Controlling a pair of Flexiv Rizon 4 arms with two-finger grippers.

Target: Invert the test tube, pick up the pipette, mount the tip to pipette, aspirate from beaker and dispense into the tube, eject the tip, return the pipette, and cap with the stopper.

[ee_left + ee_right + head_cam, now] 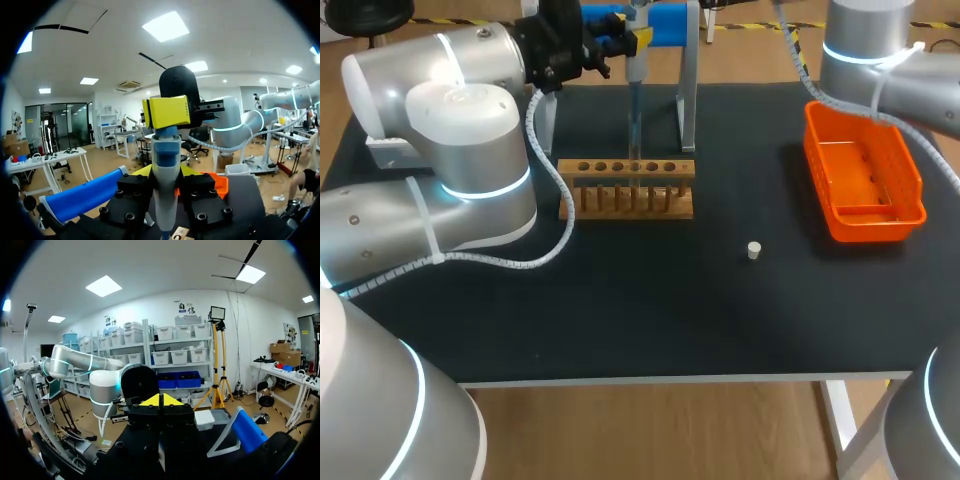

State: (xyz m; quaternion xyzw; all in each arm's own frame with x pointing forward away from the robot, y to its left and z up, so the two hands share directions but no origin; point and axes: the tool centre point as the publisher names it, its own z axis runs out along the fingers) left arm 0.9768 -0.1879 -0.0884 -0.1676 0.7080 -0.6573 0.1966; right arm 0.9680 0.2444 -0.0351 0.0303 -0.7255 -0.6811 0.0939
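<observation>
My left gripper (612,42) hangs above the wooden tube rack (625,188) and is shut on the pipette (635,75), which stands upright. The pipette's thin lower end reaches down to a middle hole of the rack. In the left wrist view the white and blue pipette (166,185) sits clamped between the fingers of my left gripper (166,202). A small white stopper (754,250) lies on the black table right of the rack. My right gripper (160,401) is shut on nothing and held high; only its arm (880,50) shows in the head view.
An orange basket (865,180) stands at the right of the table. A metal stand with blue parts (688,80) rises just behind the rack. The black table (620,310) ends at a front edge near me.
</observation>
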